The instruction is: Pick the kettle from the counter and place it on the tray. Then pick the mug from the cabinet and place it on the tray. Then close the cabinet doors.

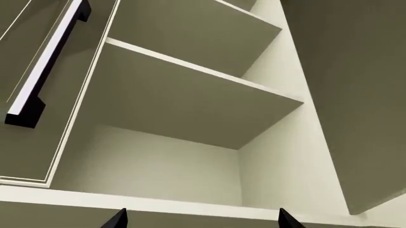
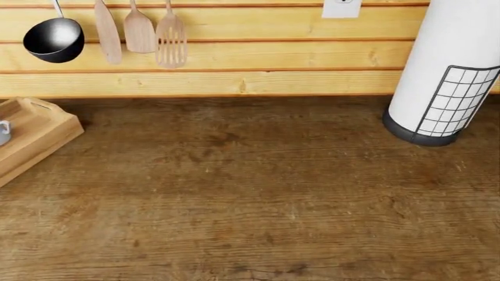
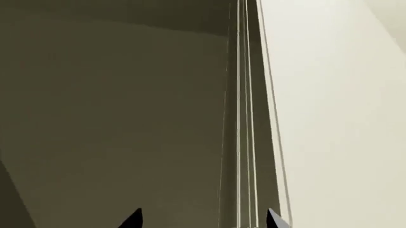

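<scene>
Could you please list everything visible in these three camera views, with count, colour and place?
counter: one, dark-grained brown, fills the head view.
tray: one, pale wood, counter's left edge, partly cut off.
mug: one, grey, on the tray, mostly out of frame.
paper-towel roll: one, white, in a black wire holder, far right.
ladle: one, black, on the wall.
wooden utensils: three, pale, beside the ladle.
cabinet shelves: two, pale grey, empty where visible.
door handle: one, black.
left gripper: black fingertips, apart.
right gripper: black fingertips, apart.
</scene>
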Available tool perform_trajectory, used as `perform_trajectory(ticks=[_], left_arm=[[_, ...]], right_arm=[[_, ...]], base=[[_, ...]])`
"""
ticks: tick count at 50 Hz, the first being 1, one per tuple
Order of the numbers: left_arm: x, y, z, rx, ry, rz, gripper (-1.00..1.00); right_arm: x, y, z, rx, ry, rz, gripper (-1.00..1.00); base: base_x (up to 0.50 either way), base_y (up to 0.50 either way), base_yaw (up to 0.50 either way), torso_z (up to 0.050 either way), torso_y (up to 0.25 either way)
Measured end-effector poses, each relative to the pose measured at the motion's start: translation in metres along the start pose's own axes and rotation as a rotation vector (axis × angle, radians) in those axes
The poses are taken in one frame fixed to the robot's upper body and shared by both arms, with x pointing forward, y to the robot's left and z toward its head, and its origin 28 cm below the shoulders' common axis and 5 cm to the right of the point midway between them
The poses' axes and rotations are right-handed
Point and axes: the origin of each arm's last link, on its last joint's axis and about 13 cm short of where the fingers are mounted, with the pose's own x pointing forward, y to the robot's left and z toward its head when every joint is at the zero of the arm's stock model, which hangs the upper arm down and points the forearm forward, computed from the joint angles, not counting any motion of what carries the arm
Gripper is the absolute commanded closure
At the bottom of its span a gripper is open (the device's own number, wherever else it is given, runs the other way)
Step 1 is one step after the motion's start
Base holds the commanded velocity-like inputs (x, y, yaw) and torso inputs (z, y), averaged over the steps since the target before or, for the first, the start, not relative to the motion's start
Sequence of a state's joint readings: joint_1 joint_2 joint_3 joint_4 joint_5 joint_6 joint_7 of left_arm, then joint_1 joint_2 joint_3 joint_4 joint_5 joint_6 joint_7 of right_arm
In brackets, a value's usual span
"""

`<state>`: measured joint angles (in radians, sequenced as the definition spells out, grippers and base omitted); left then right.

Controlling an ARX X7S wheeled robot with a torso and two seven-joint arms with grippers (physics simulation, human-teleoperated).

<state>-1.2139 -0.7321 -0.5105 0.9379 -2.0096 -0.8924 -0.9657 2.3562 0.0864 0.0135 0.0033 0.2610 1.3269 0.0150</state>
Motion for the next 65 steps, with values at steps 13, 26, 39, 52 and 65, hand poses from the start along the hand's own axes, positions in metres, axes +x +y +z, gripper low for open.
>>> perform_trajectory(ticks=[13,26,39,52,65], left_arm=[[-0.004,0.003,-0.001,-0.002,0.0,0.002,-1.0],[-0.006,0.005,-0.001,0.006,0.004,0.006,-1.0],[-0.008,0.009,-0.003,0.007,0.009,0.017,-1.0],[-0.01,0.012,-0.007,0.0,0.015,0.028,-1.0],[-0.015,0.015,-0.01,-0.005,0.019,0.044,-1.0]], right_arm=[[0.027,0.02,-0.016,0.131,0.059,0.022,-1.0],[0.043,0.034,-0.032,0.271,0.137,0.039,-1.0],[0.058,0.044,-0.049,0.192,0.141,0.048,-1.0],[0.065,0.068,-0.074,-0.283,0.098,0.036,-1.0],[0.064,0.089,-0.108,-0.824,0.056,0.007,-1.0]], base=[[0.0,0.0,0.0,0.002,0.0],[0.0,0.0,0.0,0.0,0.0],[0.0,0.0,0.0,0.0,0.0],[0.0,0.0,0.0,0.0,0.0],[0.0,0.0,0.0,0.0,0.0]])
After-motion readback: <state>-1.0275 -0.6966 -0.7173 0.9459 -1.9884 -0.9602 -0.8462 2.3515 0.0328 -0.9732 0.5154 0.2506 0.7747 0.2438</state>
